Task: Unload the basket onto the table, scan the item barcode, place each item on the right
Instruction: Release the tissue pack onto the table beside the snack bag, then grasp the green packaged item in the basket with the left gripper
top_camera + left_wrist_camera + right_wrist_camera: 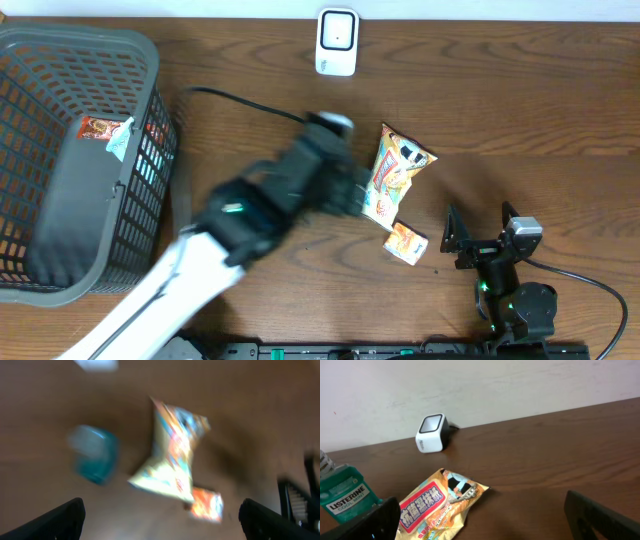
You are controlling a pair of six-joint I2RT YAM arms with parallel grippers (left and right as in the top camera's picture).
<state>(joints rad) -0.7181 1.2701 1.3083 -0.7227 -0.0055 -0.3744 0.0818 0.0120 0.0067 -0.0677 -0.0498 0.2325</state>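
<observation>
A white barcode scanner (337, 42) (431, 433) stands at the table's far edge. A yellow snack pack (395, 172) (172, 457) (437, 507) lies mid-table, with a small orange packet (406, 243) (206, 505) just in front of it. A teal mouthwash bottle (342, 497) (94, 455) stands upright left of the pack. My left gripper (350, 190) (162, 522) is motion-blurred, hangs over the table by the pack and is open with nothing in it. My right gripper (478, 232) (485, 520) is open and empty, near the front edge to the right of the packet.
A dark mesh basket (150, 60) fills the left side and holds a grey object and a red-labelled item (100, 128). The left arm's black cable (240, 100) trails across the table. A pale wall (520, 385) stands behind the scanner.
</observation>
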